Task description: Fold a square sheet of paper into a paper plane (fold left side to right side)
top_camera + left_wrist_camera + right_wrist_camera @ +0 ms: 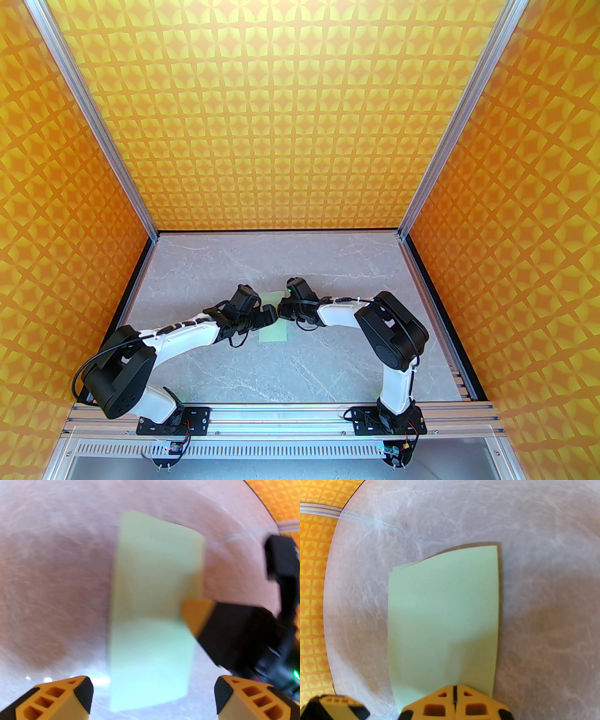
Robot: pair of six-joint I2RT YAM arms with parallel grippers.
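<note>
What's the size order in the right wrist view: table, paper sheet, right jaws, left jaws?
1. table
2. sheet of paper
3. right jaws, shut; close to the lens, so inflated
4. left jaws, just a corner at the frame edge

We see a grey marbled table (328, 370). Orange-and-yellow patterned walls (272, 117) rise from its far, left and right edges. Aluminium posts (96, 124) stand at its two far corners. An aluminium rail (281, 415) runs along its near edge.
</note>
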